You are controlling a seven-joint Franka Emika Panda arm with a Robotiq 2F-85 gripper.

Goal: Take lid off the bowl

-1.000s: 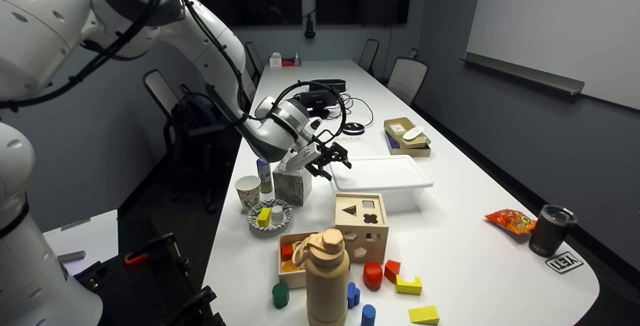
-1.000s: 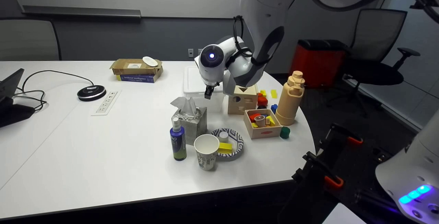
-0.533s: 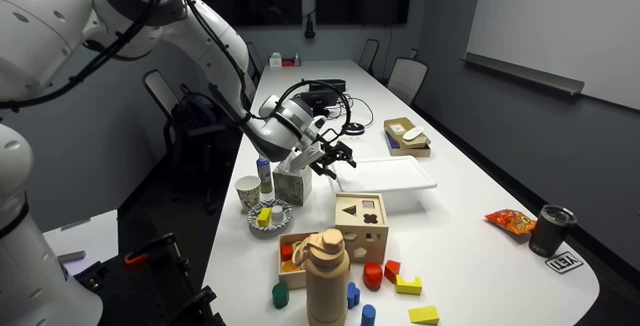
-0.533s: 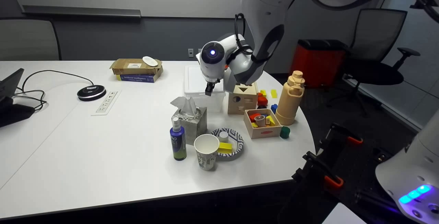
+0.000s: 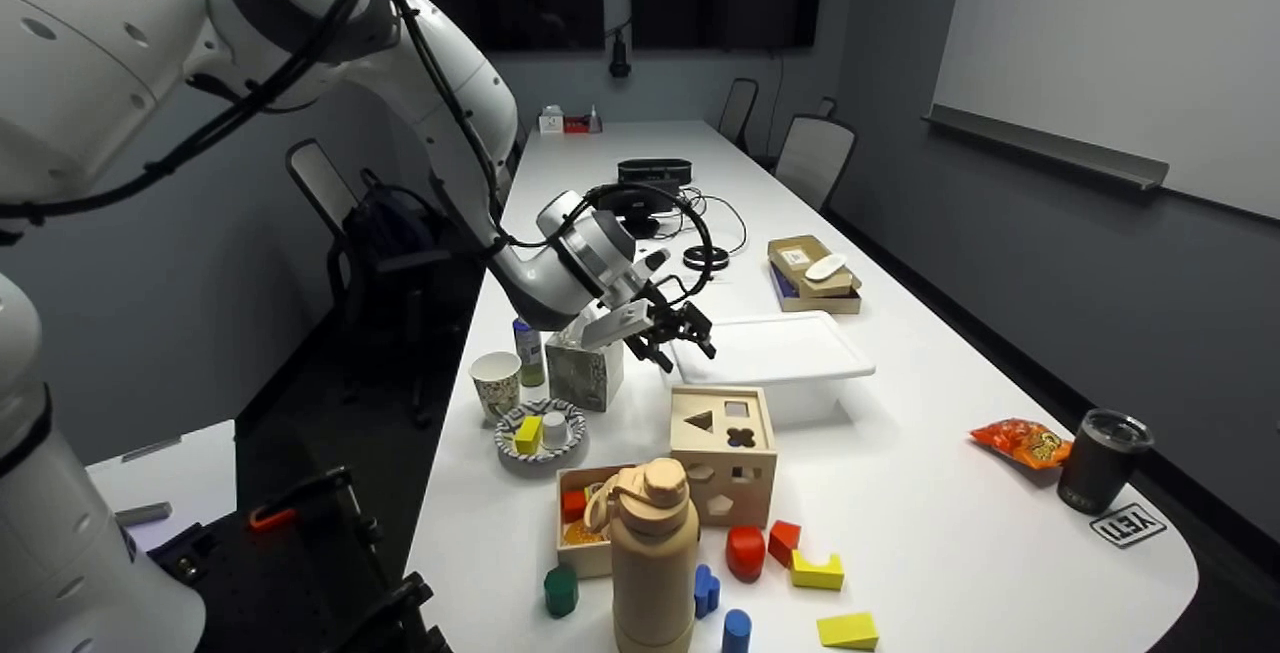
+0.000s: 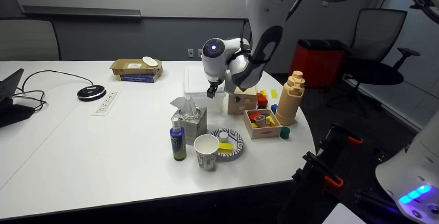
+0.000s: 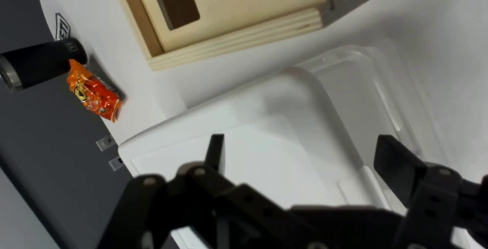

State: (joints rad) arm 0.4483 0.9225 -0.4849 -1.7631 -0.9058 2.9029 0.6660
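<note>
- The lid (image 7: 267,157) is found on the clear container (image 6: 216,105), none on the patterned bowl (image 6: 237,138).
- The gripper (image 7: 304,154) is set wide, nothing held.
- The lid is judged light, flexible and slick; hold is best taken squarely on the rim (image 7: 335,138) between the fingers (image 7: 396,167).

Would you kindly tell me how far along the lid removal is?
Done: the gripper is by the white lid, jaws open.
In hand, apparently: the grasp; in the wrist view the jaws appear on either side of the lid's edge, gripping nothing.
Remaining: closing on the lid and lifting it off, since it still sits on the translucent plastic container in both exterior views.
</note>
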